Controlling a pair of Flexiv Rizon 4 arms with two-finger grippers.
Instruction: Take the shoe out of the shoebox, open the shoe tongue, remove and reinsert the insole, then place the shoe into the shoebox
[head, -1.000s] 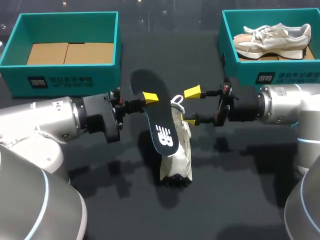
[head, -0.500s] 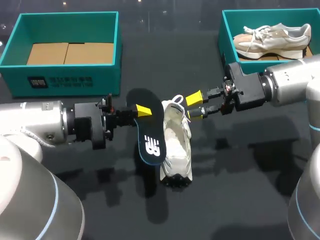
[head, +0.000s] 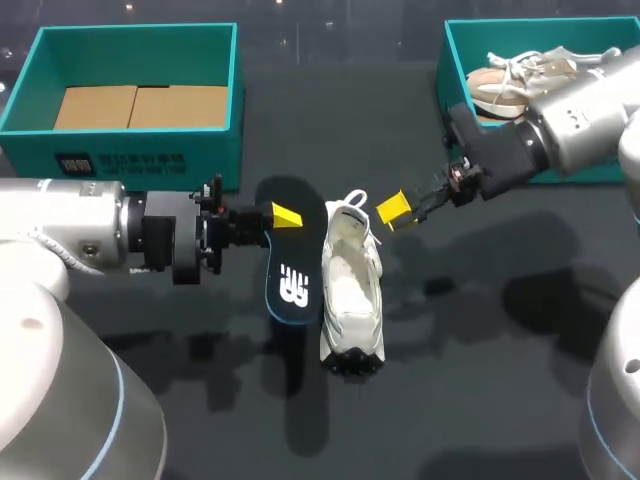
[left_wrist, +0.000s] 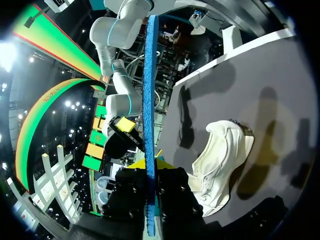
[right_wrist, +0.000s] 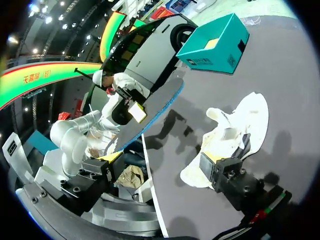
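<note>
A white shoe (head: 351, 290) lies on the dark table, opening up, toe toward the back. My left gripper (head: 283, 216) is shut on one end of the dark insole (head: 290, 275), which hangs down just left of the shoe. In the left wrist view the insole (left_wrist: 149, 90) shows edge-on, clamped in my gripper (left_wrist: 150, 167), with the shoe (left_wrist: 220, 160) beside it. My right gripper (head: 395, 212) hovers open by the shoe's toe, holding nothing. From the right wrist, its gripper (right_wrist: 159, 160) stands wide apart above the shoe (right_wrist: 240, 127), with the insole (right_wrist: 155, 110) ahead.
A teal shoebox (head: 130, 150) with a cardboard bottom stands at the back left. A second teal shoebox (head: 455, 90) at the back right holds another pale shoe (head: 500, 85), partly hidden by my right arm.
My left arm has drawn back to the left and moved the insole from over the shoe to its left side. My right gripper has turned and opened slightly wider.
</note>
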